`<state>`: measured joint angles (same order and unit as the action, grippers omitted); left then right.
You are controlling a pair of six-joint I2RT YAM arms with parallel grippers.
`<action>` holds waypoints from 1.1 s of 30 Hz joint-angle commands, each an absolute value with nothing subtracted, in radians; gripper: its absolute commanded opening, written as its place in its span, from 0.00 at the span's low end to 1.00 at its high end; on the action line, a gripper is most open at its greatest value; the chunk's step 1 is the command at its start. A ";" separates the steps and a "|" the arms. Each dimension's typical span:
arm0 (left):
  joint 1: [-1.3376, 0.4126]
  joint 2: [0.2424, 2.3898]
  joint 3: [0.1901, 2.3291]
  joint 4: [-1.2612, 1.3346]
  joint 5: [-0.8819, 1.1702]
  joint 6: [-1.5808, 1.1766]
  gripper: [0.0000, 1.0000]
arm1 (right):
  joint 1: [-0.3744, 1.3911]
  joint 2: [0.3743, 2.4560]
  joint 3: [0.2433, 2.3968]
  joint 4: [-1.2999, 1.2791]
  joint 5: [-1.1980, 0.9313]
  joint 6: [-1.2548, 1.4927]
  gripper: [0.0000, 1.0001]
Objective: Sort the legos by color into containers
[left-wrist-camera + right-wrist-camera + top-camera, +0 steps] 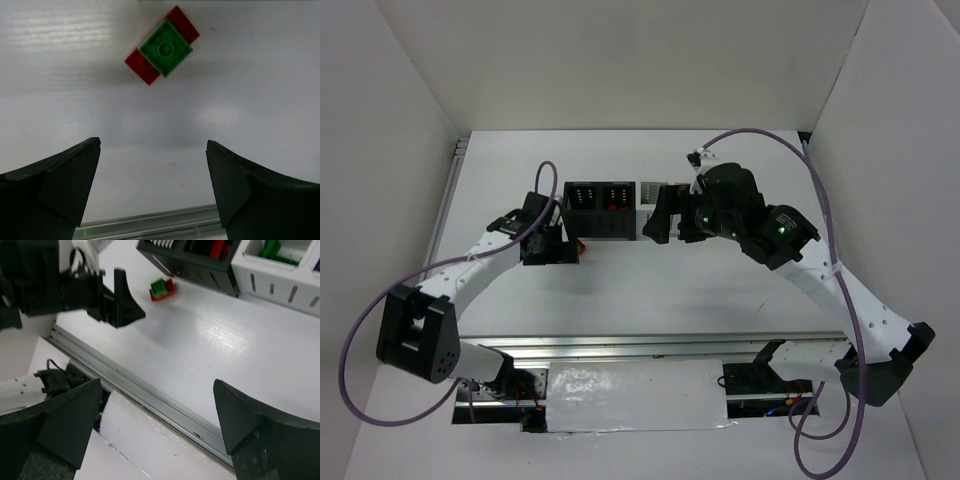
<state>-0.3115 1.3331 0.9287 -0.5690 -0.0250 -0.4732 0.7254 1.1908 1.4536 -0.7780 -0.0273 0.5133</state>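
A green lego (165, 47) sits stacked on a red lego (145, 70) on the white table, just in front of the black containers (600, 205). My left gripper (152, 145) hovers open a short way in front of this pair, nothing between its fingers; from above the left gripper (558, 247) is beside the red lego (582, 244). My right gripper (157, 385) is open and empty, raised in front of the white containers (280, 282). A red lego (217, 249) lies in a black bin (200, 267); green legos (272, 250) lie in a white bin.
A metal rail (150, 395) runs along the table's near edge, with a white taped panel (635, 395) beyond it. White walls enclose the table on three sides. The right arm (790, 240) covers the rightmost bin from above.
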 commanded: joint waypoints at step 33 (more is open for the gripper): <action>-0.330 1.680 1.043 -0.291 -0.009 -0.132 0.72 | 0.713 0.939 1.284 -0.819 -0.138 0.413 1.00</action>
<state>-0.3260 1.6768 1.0428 -0.3214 -0.0349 -0.1360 0.7189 0.9569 1.2564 -0.8104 -0.1287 0.4328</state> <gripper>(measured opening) 0.737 0.994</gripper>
